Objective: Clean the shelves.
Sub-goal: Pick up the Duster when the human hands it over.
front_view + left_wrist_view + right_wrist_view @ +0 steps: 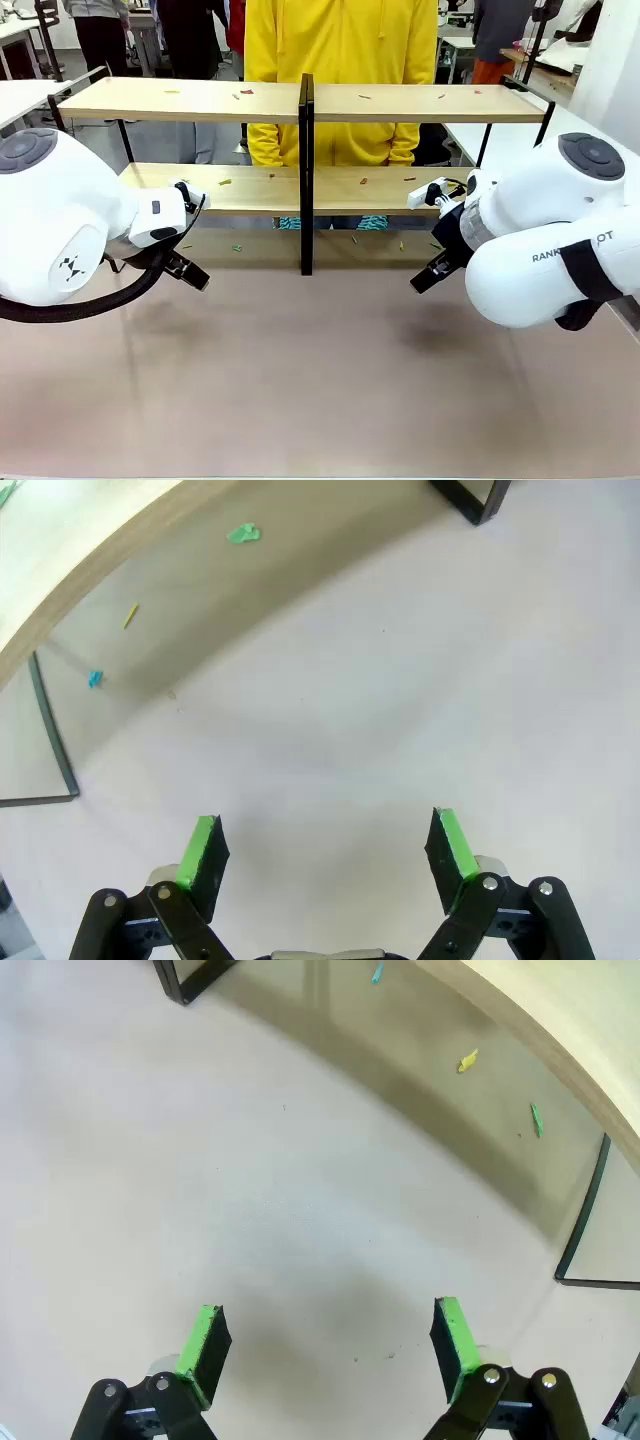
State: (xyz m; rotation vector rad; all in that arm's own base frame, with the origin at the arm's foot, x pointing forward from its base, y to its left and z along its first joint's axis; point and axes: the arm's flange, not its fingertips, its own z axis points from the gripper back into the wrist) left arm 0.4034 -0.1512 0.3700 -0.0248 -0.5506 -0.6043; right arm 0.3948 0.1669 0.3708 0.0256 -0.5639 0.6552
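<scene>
Left tool (192, 272) and right tool (424, 279), front view: low over counter (320, 380), shelves (200, 100) just beyond, long axis left to right, upright (306, 170) midway, neither arm nearer.
Left wrist view: spread, empty; shelves ahead, upper left; scraps (241, 534) beneath.
Right wrist view: released, empty; shelves ahead, upper right.

Both arms are glossy white with rounded, bulbous housings. The left arm (60, 215) carries a dark grey round cap (25, 148), a small black emblem (68, 266) and a thick black cable (90, 303) looping beneath. The right arm (540, 250) has a matching cap, grey lettering (572, 249) and a black strap (590, 275). The left pincer (325, 845) and right pincer (328, 1332) are black linkages with silver screws (545, 888) and bright green pads (200, 842).
</scene>
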